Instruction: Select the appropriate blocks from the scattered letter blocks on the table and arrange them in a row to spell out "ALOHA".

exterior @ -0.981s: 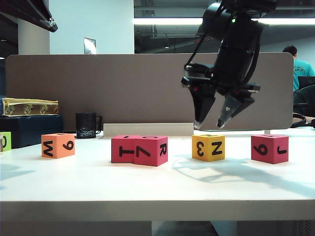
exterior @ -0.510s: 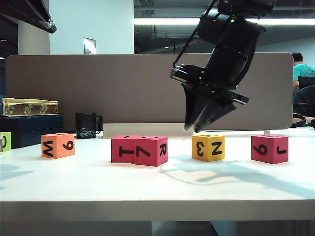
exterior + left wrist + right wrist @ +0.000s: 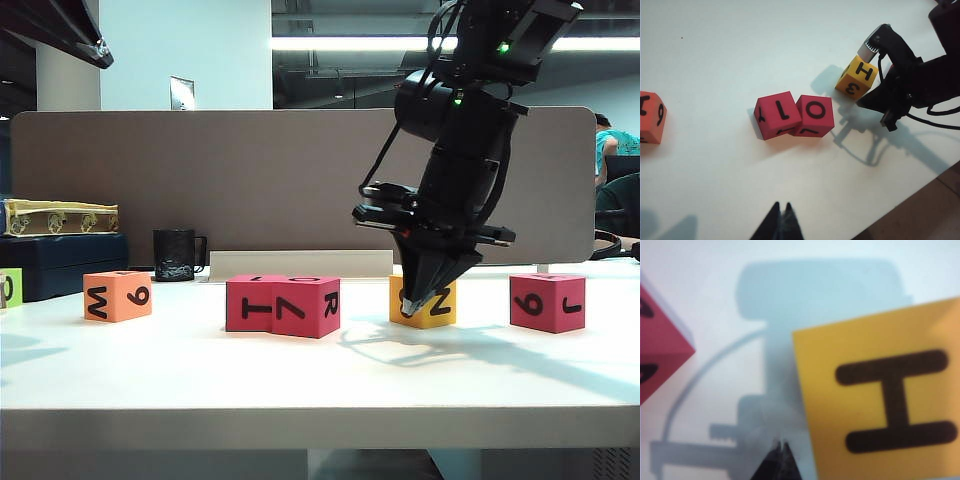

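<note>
Six blocks stand on the white table: a lime-green one, an orange one, two touching crimson ones, a yellow one and a crimson one at the right. My right gripper is shut and empty. It points down at the table, close against the yellow block's side; the H is on that block's top. The right gripper's tips are pressed together beside that block. My left gripper is shut with nothing in it, high above the table, short of the crimson pair.
A lime-green cube sits at the far left edge. A black mug stands behind the orange block, before the grey-brown divider panel. A dark box with a yellow tray is at the back left.
The right gripper has shut from wide open and come down from above the yellow block to table level beside it. The blocks and the left gripper have not moved.
</note>
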Available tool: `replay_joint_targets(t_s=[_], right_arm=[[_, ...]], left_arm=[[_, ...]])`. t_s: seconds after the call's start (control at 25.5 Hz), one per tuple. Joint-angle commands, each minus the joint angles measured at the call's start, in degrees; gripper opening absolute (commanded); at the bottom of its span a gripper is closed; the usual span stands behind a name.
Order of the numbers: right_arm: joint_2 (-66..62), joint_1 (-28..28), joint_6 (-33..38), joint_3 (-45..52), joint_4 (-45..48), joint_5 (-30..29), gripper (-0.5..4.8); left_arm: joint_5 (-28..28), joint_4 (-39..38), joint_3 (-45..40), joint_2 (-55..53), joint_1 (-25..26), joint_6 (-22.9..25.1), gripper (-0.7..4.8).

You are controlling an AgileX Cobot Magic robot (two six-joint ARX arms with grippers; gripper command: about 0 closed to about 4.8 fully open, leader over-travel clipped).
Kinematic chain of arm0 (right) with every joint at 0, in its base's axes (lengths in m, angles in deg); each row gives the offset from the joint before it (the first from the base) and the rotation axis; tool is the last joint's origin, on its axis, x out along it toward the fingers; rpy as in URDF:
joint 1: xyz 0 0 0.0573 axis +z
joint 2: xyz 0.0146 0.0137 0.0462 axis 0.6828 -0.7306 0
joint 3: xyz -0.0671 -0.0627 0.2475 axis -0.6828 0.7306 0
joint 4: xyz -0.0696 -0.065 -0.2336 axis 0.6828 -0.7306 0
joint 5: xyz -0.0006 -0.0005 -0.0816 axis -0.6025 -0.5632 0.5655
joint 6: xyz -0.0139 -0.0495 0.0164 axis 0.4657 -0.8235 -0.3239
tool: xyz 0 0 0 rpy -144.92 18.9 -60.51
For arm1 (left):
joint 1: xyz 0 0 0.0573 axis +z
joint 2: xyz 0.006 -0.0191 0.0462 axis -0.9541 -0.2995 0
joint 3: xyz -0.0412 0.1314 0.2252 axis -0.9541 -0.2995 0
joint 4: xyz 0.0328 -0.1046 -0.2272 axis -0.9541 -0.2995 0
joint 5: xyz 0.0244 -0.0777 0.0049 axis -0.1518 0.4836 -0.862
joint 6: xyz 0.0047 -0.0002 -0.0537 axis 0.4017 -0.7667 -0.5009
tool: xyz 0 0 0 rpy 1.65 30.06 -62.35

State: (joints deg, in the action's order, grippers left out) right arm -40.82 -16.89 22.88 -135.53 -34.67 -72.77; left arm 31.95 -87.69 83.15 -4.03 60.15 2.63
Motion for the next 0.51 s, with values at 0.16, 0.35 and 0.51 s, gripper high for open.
replay_joint_targets(t_s=[0.16,0.35,0.51], right_arm=[[0.4,-0.1,0.0,-0.3,4.0,5.2,-0.08],[0.4,-0.3,0.0,-0.3,2.8,12.3,-0.08],[0.5,-0.7,0.0,-0.3,1.9,16.5,-0.08]], left_arm=[[0.1,-0.1,0.3,0.2,0.0,0.5,-0.06],[0.0,-0.1,0.3,0.2,0.0,0.6,-0.06],[0.0,-0.1,0.3,0.2,0.0,1.6,-0.06]])
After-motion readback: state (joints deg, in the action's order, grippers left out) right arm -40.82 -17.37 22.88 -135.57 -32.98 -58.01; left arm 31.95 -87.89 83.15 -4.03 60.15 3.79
